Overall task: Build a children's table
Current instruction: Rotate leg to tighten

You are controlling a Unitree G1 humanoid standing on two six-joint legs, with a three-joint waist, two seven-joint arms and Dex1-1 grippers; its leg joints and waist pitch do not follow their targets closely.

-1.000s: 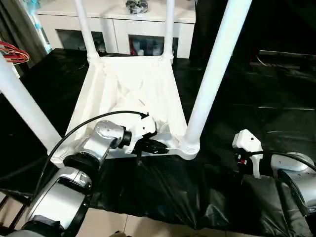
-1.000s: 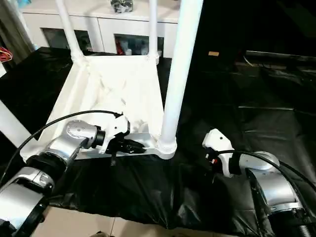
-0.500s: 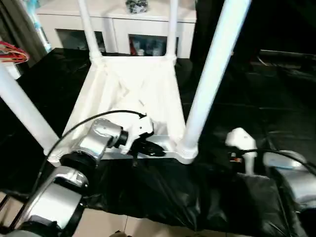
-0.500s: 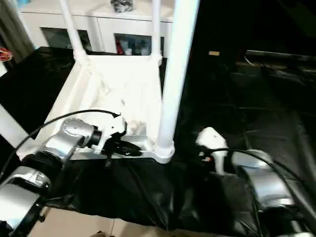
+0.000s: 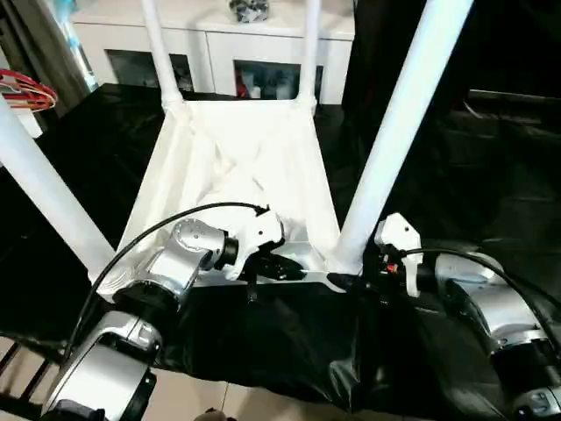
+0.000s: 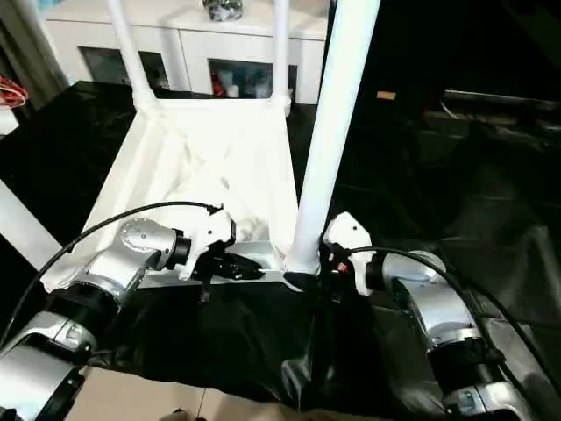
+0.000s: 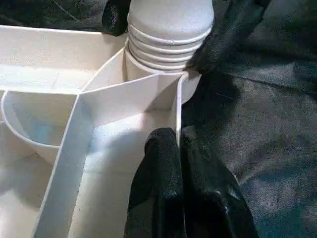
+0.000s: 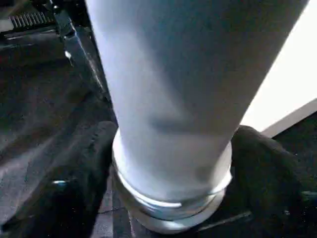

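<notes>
The children's table [image 5: 237, 167] lies upside down on the black cover, all four white legs pointing up. My left gripper [image 7: 179, 136] is shut on the thin rim wall at the table's near edge, just left of the near-right corner socket; it shows too as the left gripper [image 5: 294, 274]. The near-right leg [image 5: 394, 132] stands in that socket. My right gripper [image 8: 171, 183] is closing around the ribbed base of this leg, one finger [image 8: 74, 193] on each side. From the head the right gripper [image 5: 351, 274] sits low at the leg's foot.
The near-left leg [image 5: 39, 189] rises close beside my left arm. Behind the table stands a white cabinet [image 5: 219, 44]. The black cover [image 5: 456, 175] spreads wrinkled to the right. A red and white wire object [image 5: 26, 88] sits at the far left. Pale floor [image 5: 254, 408] shows below the cover's edge.
My right arm has swung left from the open cover to the near-right leg's base, and its fingers are closing in around it. The left gripper has kept its hold.
</notes>
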